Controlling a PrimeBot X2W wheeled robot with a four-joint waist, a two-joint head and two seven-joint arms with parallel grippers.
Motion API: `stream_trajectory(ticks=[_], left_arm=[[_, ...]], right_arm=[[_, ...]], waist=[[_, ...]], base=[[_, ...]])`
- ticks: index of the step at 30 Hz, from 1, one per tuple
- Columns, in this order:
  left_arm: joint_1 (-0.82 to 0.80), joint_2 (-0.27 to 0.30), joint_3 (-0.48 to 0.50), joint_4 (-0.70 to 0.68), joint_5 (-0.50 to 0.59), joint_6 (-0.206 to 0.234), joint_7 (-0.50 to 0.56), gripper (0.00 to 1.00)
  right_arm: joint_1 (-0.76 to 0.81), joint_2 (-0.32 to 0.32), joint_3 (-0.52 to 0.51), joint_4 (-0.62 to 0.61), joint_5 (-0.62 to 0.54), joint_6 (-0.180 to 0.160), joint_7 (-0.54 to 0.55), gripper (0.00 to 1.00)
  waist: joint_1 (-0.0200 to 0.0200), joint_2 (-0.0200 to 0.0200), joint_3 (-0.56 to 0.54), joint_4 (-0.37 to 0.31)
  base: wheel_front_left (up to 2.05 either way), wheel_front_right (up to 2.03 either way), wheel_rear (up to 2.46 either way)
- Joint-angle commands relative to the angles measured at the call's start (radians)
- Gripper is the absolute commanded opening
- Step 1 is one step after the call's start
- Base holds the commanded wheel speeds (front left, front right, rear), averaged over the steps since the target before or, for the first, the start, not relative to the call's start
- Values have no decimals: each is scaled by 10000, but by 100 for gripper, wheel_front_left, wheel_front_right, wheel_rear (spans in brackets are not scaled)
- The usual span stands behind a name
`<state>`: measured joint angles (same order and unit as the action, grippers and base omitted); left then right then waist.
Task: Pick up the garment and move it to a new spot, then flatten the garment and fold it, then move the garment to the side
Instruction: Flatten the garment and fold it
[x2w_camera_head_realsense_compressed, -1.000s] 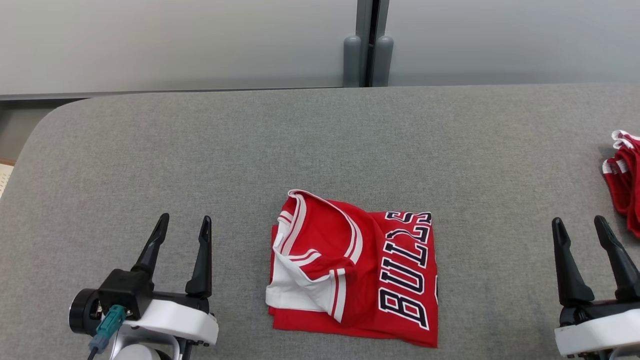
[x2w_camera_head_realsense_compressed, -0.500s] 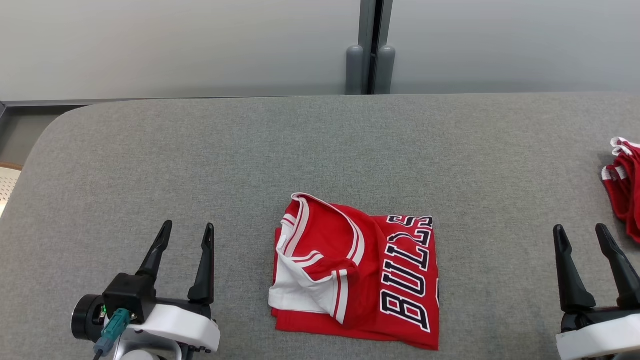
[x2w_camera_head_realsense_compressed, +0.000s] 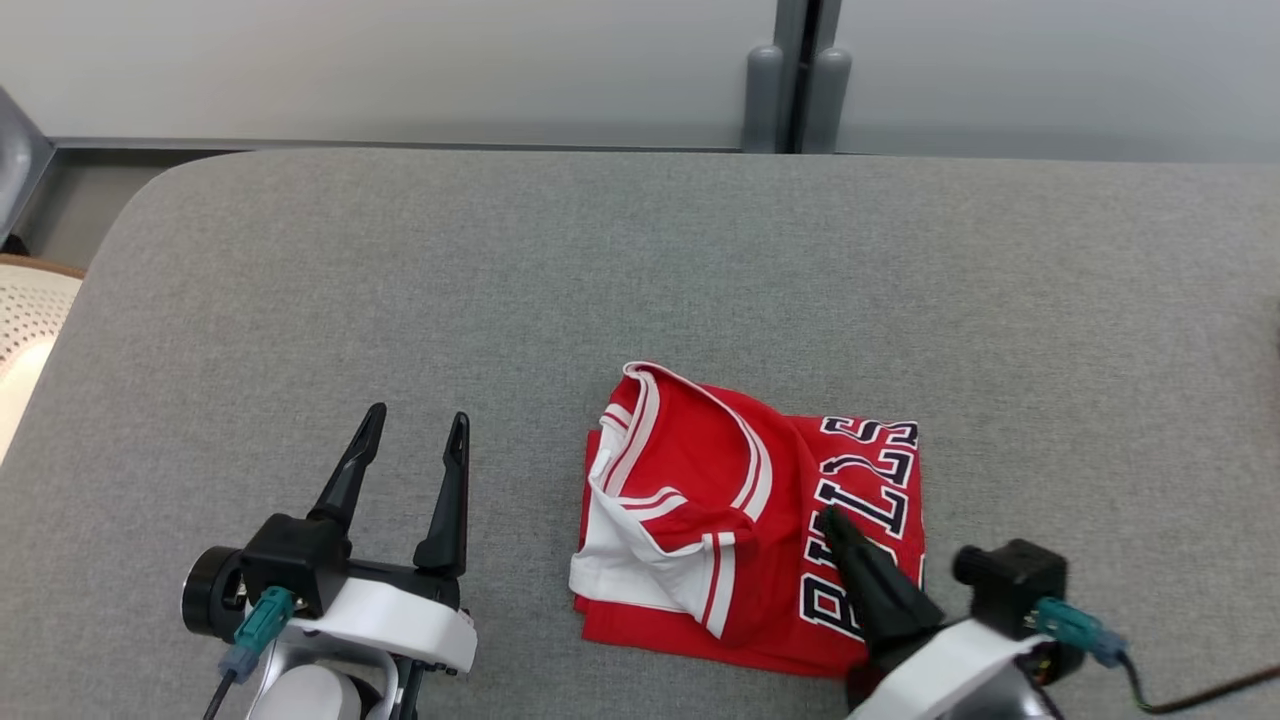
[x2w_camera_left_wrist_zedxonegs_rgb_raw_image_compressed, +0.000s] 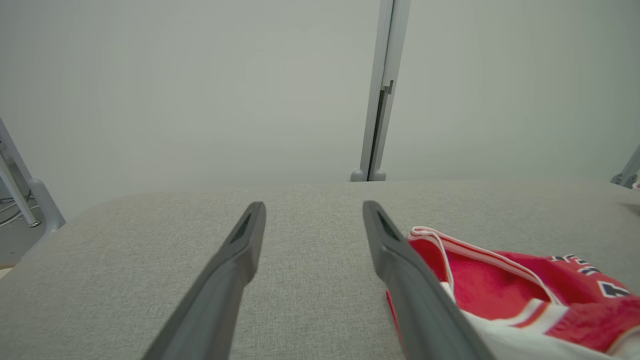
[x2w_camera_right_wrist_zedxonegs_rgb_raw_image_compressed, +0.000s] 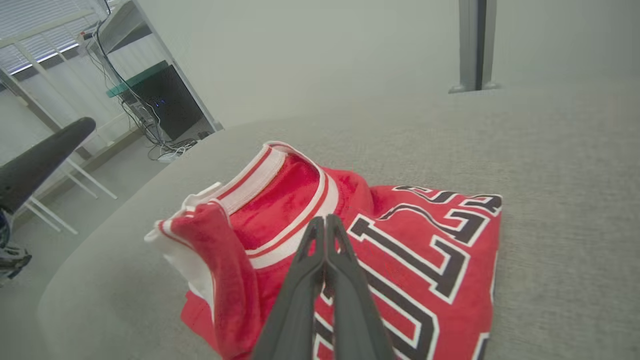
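1. While the left gripper (x2w_camera_head_realsense_compressed: 417, 415) has kept its place just off the jersey's left side, its two fingers spread wide and holding nothing, the right gripper (x2w_camera_head_realsense_compressed: 830, 515) has swung in from the right. It now lies over the lettered half of the folded red jersey (x2w_camera_head_realsense_compressed: 700, 480). Its fingers, parted a moment ago, are pressed together, with no cloth seen between them in the right wrist view.
2. The head camera has turned as well, so the sideways shift of the whole scene is no move of the jersey. It lies folded as before on the grey fabric-covered table (x2w_camera_head_realsense_compressed: 640, 260), close to the near edge and about midway along it.
3. With the collar end still rumpled, the closed fingers look better set for pressing or sliding the bundle than for lifting it. The last step, moving it aside, seems still to come.
4. The jersey's near right corner and part of its lettering are covered by the right gripper. Whether the fingertips actually touch the cloth cannot be told. The fold's lower layers are hidden, and the left wrist view cuts the jersey off at its frame edge.
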<state>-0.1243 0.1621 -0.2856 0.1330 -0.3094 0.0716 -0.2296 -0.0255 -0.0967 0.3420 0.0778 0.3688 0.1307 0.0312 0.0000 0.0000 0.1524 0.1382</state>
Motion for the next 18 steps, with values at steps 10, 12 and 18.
stream_trajectory(ticks=[10,12,18], left_arm=[[-604,-287,-24,298,-105,-80,-253,100],[-676,-301,0,333,-106,-89,-278,100],[-721,-270,98,460,-128,-167,-325,100]], right_arm=[[-1492,284,2926,2011,992,0,99,0],[-1752,300,3386,2229,1201,0,200,0],[-2543,95,4274,2266,1605,0,-299,0]], waist=[[0,0,617,682],[0,0,699,694],[0,0,822,618]], base=[[0,0,0],[0,0,0],[0,0,0]])
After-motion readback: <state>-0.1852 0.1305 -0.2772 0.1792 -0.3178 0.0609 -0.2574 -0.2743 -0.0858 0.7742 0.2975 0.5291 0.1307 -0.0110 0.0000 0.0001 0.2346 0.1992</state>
